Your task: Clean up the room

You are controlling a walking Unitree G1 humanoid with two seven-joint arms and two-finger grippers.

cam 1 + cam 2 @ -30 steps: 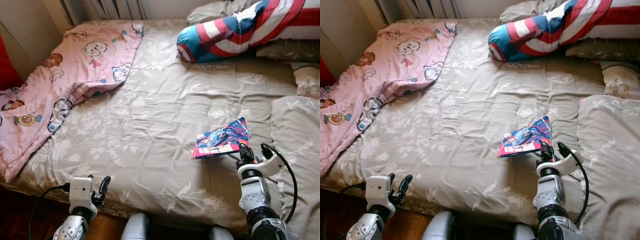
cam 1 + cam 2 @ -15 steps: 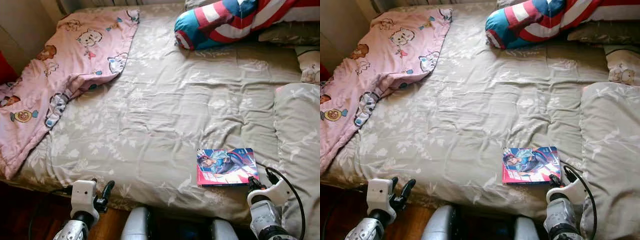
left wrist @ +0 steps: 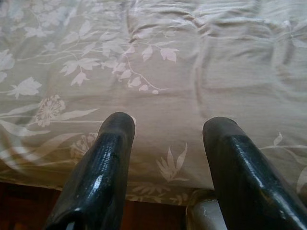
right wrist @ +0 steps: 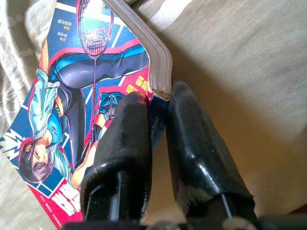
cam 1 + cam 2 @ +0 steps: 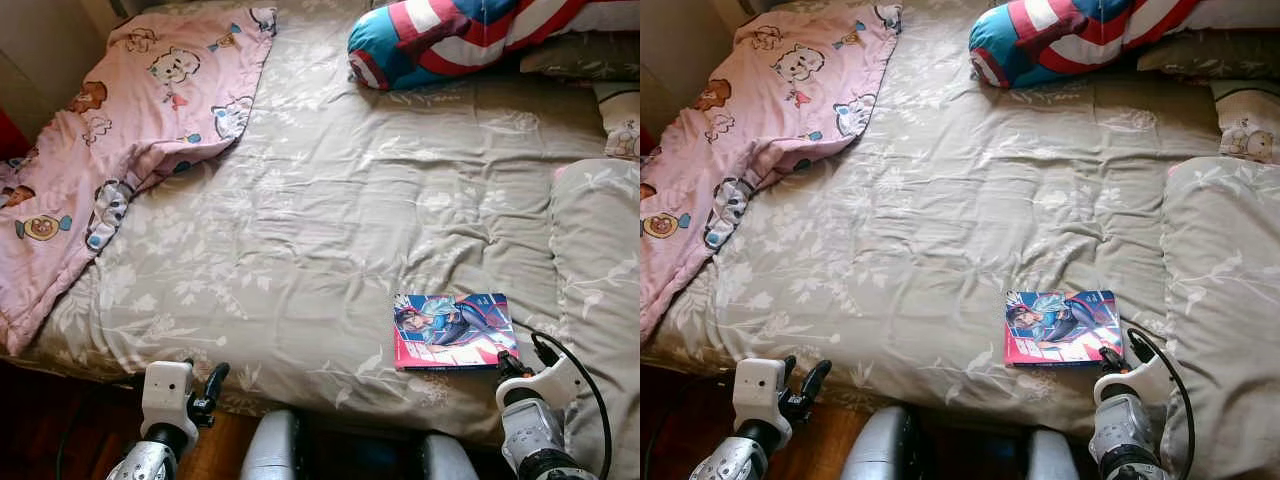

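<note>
A comic book (image 5: pixel 452 330) with a red and blue cover is held with one corner up off the grey floral duvet (image 5: pixel 330 220), near the bed's front edge on the right. My right gripper (image 5: pixel 503 366) is at the book's near right corner. In the right wrist view the gripper (image 4: pixel 156 98) is shut on that corner of the comic book (image 4: pixel 72 105). My left gripper (image 5: pixel 205 385) hovers at the bed's front edge on the left. In the left wrist view it (image 3: pixel 168 124) is open, with just duvet between its fingers.
A pink cartoon blanket (image 5: pixel 110 150) drapes over the bed's left side. A red, white and blue striped pillow (image 5: pixel 440 35) lies at the head, with grey pillows (image 5: pixel 595 260) along the right. Dark wooden floor (image 5: pixel 60 440) shows below the bed's edge.
One second ago the right gripper held the comic book tilted up farther onto the bed. It has since brought the book toward the front edge, where it still holds one corner up off the duvet. The camera has tilted slightly.
</note>
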